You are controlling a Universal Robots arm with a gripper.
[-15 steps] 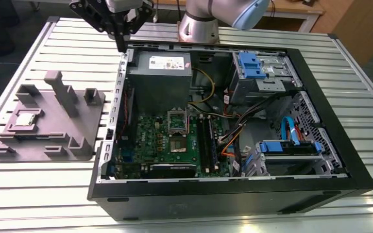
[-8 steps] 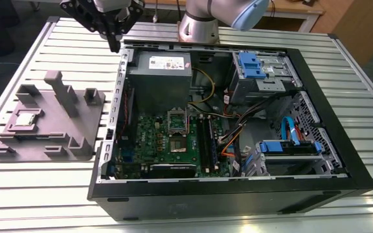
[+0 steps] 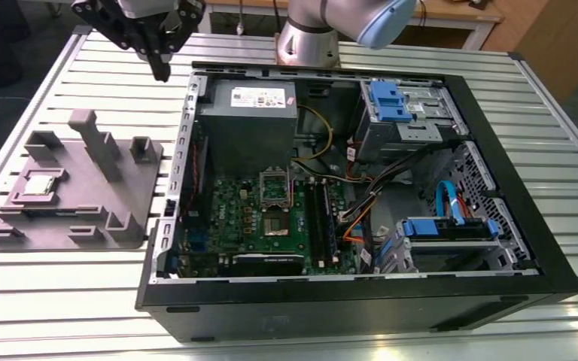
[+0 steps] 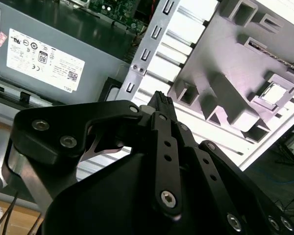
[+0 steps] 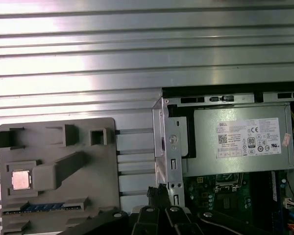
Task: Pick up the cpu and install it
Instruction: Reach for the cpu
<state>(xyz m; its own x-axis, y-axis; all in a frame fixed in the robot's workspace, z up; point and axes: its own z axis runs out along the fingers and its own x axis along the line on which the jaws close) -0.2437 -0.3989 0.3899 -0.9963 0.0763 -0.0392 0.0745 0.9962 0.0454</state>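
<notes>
Slatted aluminium table (image 3: 58, 316) is carrying the whole arrangement, and an open black computer case (image 3: 369, 320), lying on its side, is serving as the reference.

- **Exterior view's left of the case:** a grey moulded tray (image 3: 68, 229) is resting flat on the slats near the case, with a strip of bare table between them. The cpu (image 3: 42, 183) is sitting flat in a square recess of this tray, on the side away from the case, with its pale metal top facing up. Nothing is touching it. In the first wrist view the cpu (image 5: 20, 179) is lying in that same recess.
- **Off the case's corner, above the strip between tray and case:** the gripper (image 3: 159, 71) is hanging well apart from the cpu. Its black fingers (image 4: 161, 105) are pressed together at the tips and are grasping nothing.
- **Inside the case:** a grey power supply (image 3: 244, 120) is occupying the corner nearest the gripper, and a green motherboard (image 3: 259, 229) is lying beside it. A silver socket frame (image 3: 273, 184) is sitting on the board, with black memory sticks (image 3: 319, 214) on the exterior view's right of it.
- **Exterior view's right end of the case:** a blue drive bracket (image 3: 390, 101) is showing, among other parts.
- **Beyond the case:** the arm (image 3: 339, 22) is rising from the table.
</notes>
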